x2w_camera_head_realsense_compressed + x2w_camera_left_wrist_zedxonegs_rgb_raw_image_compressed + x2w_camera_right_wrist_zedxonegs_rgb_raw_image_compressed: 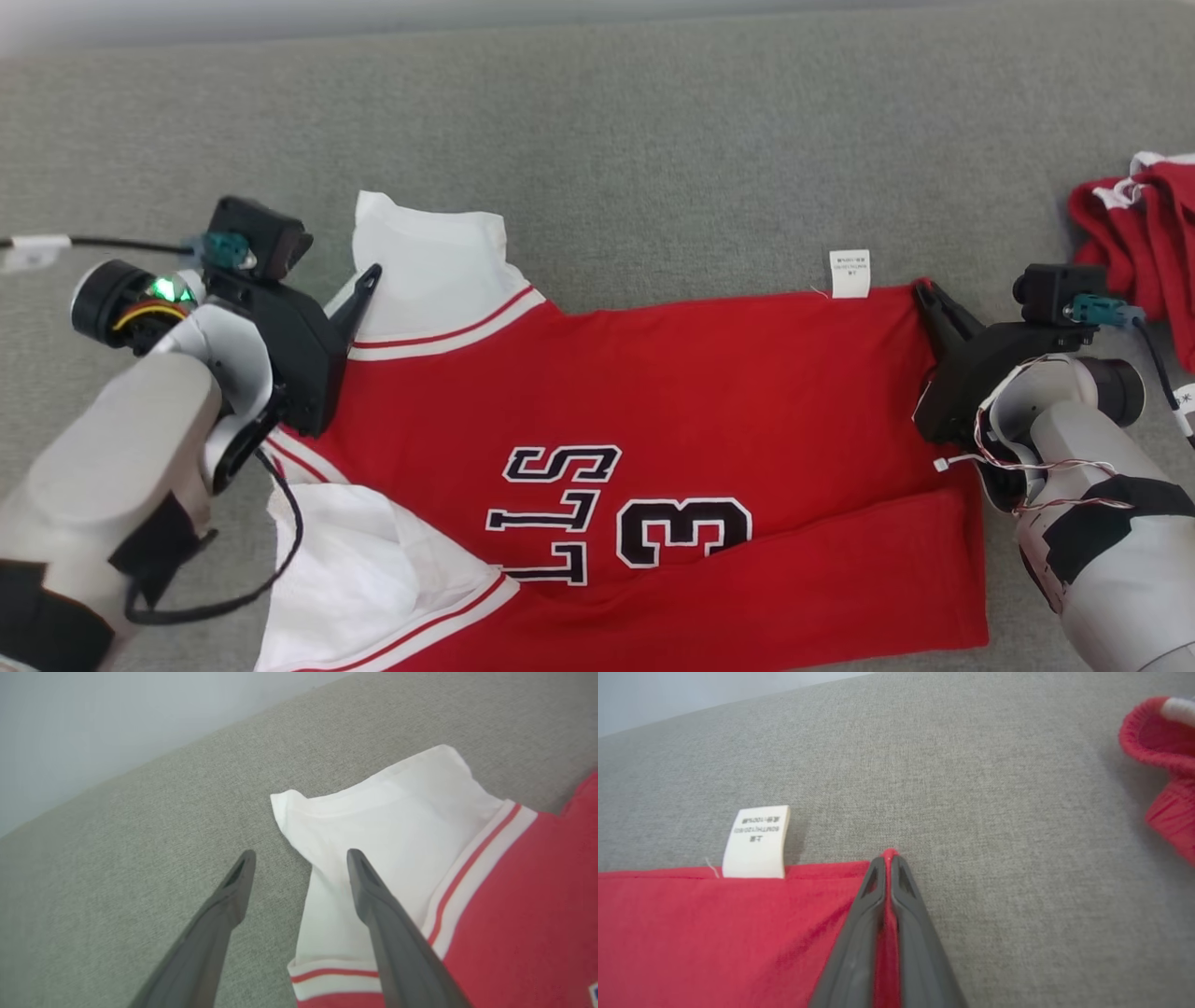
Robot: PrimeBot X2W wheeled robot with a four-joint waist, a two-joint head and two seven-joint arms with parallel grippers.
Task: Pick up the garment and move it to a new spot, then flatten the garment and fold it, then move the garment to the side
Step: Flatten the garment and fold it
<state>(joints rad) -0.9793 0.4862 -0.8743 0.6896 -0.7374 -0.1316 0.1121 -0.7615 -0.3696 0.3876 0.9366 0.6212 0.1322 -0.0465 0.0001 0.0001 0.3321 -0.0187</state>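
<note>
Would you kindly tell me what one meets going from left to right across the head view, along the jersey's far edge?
Left claw → far white sleeve → white care label → right claw, shut on the jersey's corner → second red garment at the right edge.

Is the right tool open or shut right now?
Shut. The right tool has its fingers pressed together, with a corner of the red jersey pinched between them.
</note>
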